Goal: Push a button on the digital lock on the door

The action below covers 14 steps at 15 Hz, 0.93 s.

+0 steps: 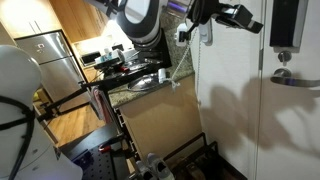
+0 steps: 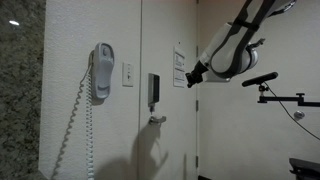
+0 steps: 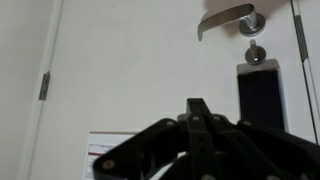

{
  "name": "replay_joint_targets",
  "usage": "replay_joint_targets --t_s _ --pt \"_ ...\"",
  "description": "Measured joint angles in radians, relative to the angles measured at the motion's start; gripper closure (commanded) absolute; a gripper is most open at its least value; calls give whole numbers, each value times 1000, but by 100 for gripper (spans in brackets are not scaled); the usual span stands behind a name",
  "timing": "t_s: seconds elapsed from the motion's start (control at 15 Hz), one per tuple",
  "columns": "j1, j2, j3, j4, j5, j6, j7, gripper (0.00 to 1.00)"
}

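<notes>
Door (image 2: 170, 140): flat, plain matte white. Digital lock (image 2: 153, 90): tall, narrow, glossy black rectangle on the door, just above the handle in both exterior views. The wrist view is flipped, so there the lock sits below the handle. Lever handle (image 3: 225, 17): silver, curved, on a round base. Tool (image 3: 198, 103): black, fingers pressed fully together, holding nothing. In an exterior view the tool is in front of the door, apart from the lock and about level with it.
</notes>
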Motion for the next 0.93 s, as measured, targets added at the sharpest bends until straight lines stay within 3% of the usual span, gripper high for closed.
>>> replay_joint_targets --t_s 0.2,0.93 --pt "86 7 -61 -61 22 32 0 99" --pt "66 8 -38 -60 32 31 -3 99"
